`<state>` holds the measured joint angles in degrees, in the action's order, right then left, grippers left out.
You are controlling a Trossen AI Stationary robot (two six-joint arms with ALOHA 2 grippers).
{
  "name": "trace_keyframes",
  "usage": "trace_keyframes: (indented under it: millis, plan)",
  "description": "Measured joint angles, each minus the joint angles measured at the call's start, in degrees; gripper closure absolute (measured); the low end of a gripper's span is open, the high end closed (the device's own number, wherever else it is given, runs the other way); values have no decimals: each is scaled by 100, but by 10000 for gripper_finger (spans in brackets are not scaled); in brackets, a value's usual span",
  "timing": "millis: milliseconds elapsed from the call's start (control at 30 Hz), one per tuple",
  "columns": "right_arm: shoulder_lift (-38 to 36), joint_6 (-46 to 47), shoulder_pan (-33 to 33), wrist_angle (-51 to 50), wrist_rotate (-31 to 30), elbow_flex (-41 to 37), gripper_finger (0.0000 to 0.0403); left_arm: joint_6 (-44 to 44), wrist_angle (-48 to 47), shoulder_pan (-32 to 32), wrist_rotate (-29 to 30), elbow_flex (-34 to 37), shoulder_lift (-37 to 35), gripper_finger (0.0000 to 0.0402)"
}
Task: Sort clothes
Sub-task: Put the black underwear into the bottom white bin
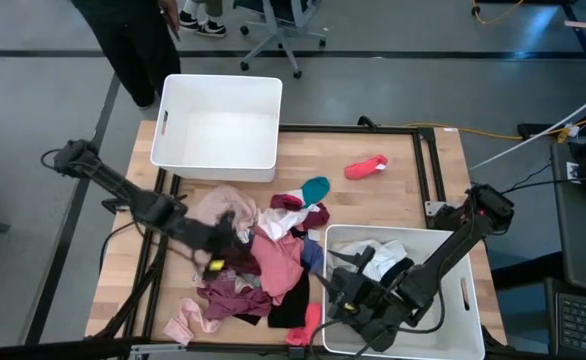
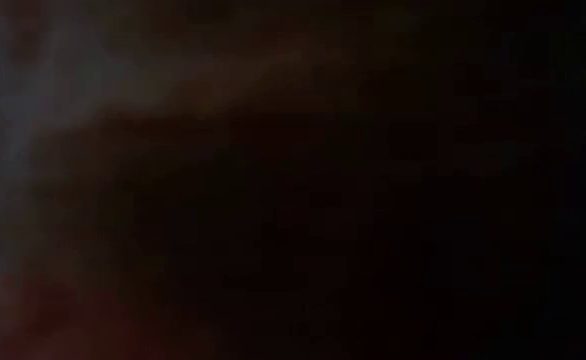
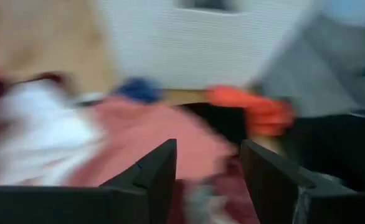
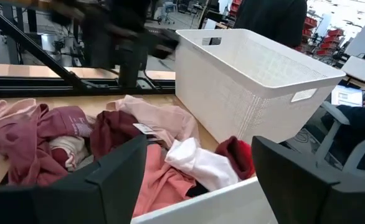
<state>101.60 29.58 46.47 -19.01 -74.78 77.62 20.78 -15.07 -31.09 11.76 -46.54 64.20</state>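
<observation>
The clothes (image 1: pixel 263 255) lie heaped on the wooden table's near middle: pink, maroon, white, black and teal pieces. They also show in the right wrist view (image 4: pixel 76 134). A red sock (image 1: pixel 365 167) lies apart toward the far right. My left gripper (image 1: pixel 218 238) hovers over the heap's left part, its fingers (image 3: pixel 161 171) apart, with pink and maroon cloth (image 3: pixel 201 143) showing blurred beyond them. My right gripper (image 1: pixel 345 292) stands open at the left rim of the near right bin (image 1: pixel 465 300). Its fingers (image 4: pixel 117 171) frame the heap. The low view is dark.
A white bin (image 1: pixel 218 125) stands at the far left, bare inside, and also appears in the right wrist view (image 4: pixel 251 74). The near right bin holds black and white garments (image 1: pixel 383 262). Pink pieces (image 1: pixel 188 320) lie near the front edge. A person (image 1: pixel 133 40) stands beyond the far edge.
</observation>
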Motion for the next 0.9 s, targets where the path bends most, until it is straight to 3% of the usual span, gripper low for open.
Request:
trace_keyframes:
  millis: [333, 633, 733, 900]
  plan:
    - [76, -197, 280, 776, -61, 0, 113, 762, 884, -1035, -285, 17, 1466, 233]
    - [77, -1147, 418, 1809, 135, 4, 114, 1229, 830, -1182, 1, 15, 2702, 233]
    - [77, -1155, 414, 1886, 289, 4, 114, 1375, -29, -1041, 363, 8, 2826, 233]
    - [77, -1129, 416, 1937, 517, 4, 114, 2434, -2345, -744, 1456, 20, 2608, 233]
